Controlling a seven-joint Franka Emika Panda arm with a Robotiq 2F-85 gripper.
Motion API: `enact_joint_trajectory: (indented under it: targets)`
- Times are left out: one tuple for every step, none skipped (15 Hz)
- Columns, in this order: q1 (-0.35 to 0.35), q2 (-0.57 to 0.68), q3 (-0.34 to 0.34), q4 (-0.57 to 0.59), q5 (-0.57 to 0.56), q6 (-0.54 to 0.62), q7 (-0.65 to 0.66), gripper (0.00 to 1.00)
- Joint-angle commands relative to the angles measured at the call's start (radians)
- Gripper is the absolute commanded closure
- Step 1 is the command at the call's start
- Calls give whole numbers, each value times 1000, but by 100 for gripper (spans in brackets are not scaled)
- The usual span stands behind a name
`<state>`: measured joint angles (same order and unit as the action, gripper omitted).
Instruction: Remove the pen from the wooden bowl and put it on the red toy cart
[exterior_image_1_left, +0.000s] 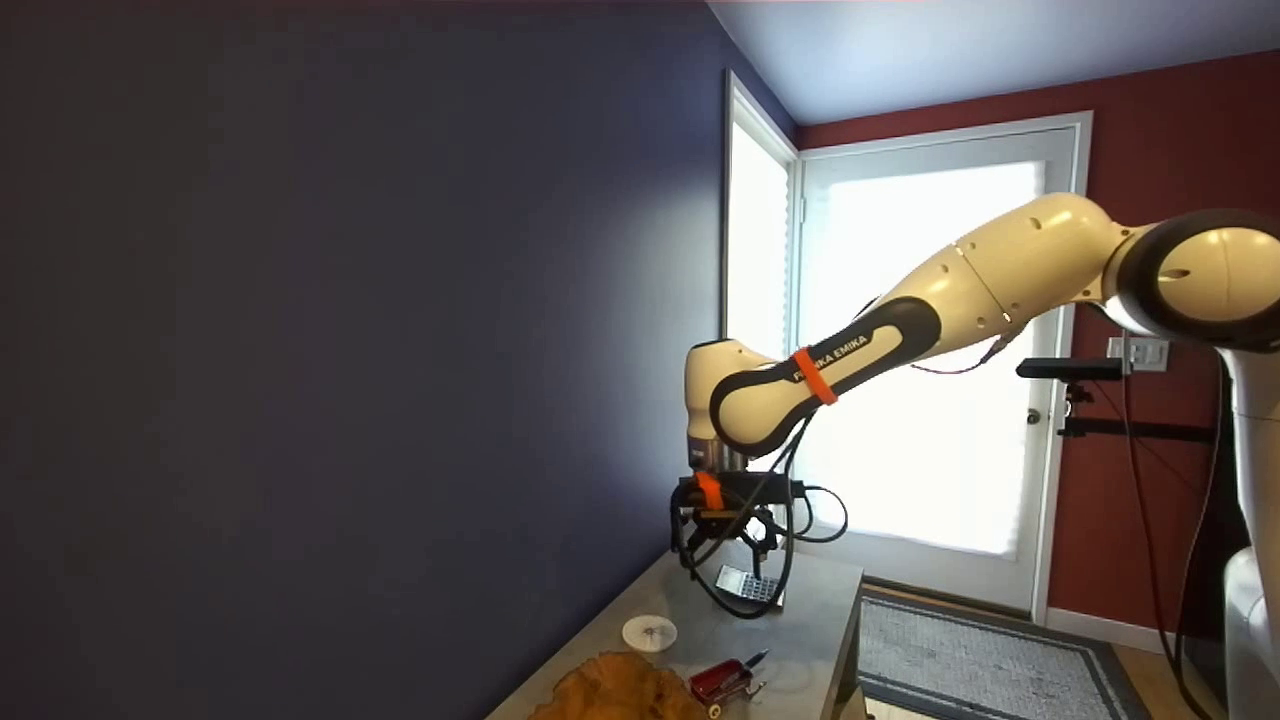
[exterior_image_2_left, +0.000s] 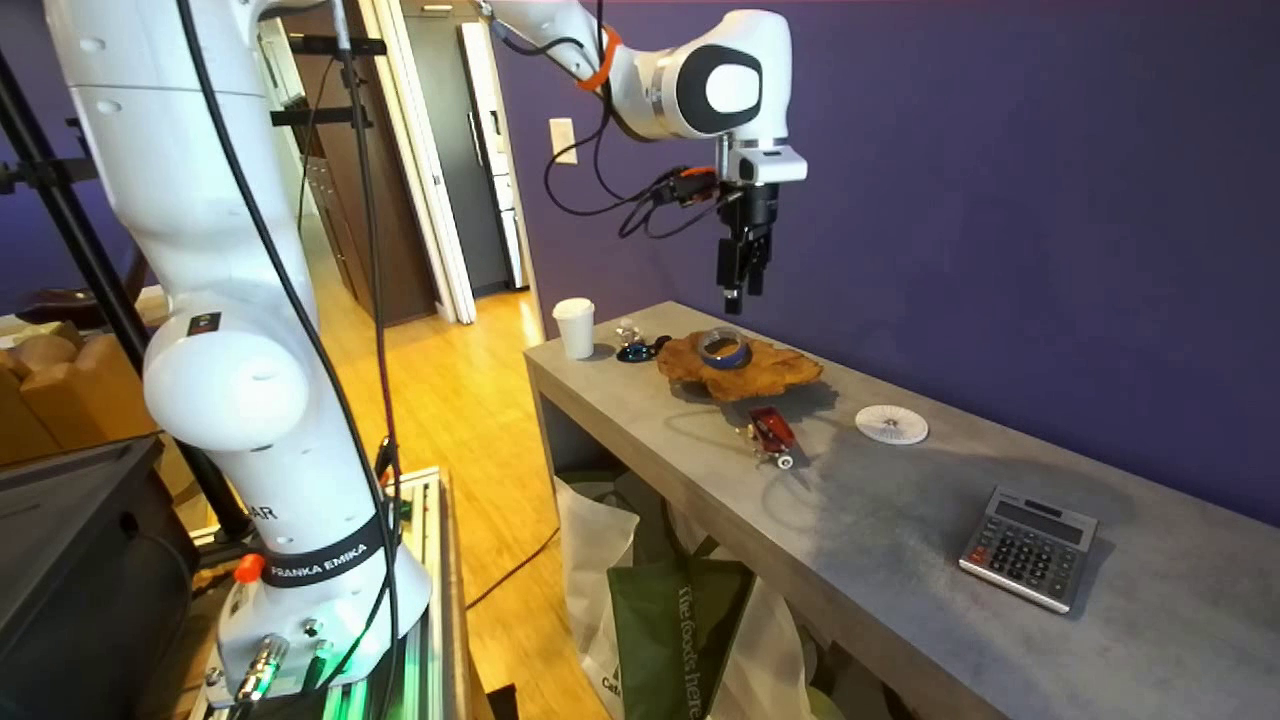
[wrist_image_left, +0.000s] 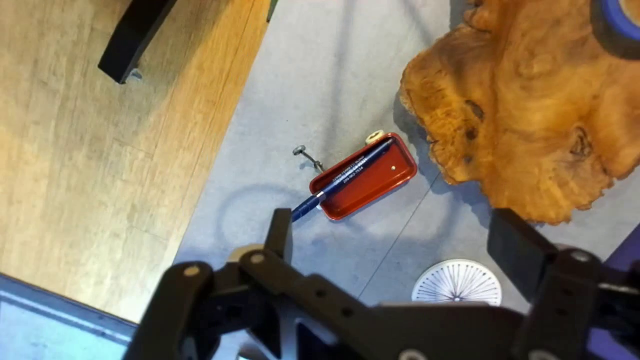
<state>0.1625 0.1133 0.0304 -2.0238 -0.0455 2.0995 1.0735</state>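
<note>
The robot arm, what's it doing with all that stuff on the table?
The robot arm holds nothing: its gripper hangs open above the table. Down there, a dark blue pen lies in the red toy cart, one end poking out past the rim. The wooden bowl is beside the cart. The job is putting the pen on the cart, and that looks done.

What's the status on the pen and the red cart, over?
Gripper open and empty, up high. Pen lying in red cart, one end past its rim. Wooden bowl nearby; nothing seen between gripper and cart.
</note>
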Motion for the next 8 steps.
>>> enact_joint_trajectory:
  targets:
    - [-12,-93,35,-52,5,-46,-185,0]
    - [-10,-106,43,-55,5,-60,-232,0]
    - [-7,-115,52,-52,3,-80,-277,0]
    - [-5,-123,60,-48,2,-94,-324,0]
    - [-14,-80,55,-20,0,-73,-245,0]
    - [-13,-89,63,-20,0,-82,-275,0]
    - [-13,-94,68,-21,0,-87,-289,0]
    - [-12,-97,70,-22,0,-88,-297,0]
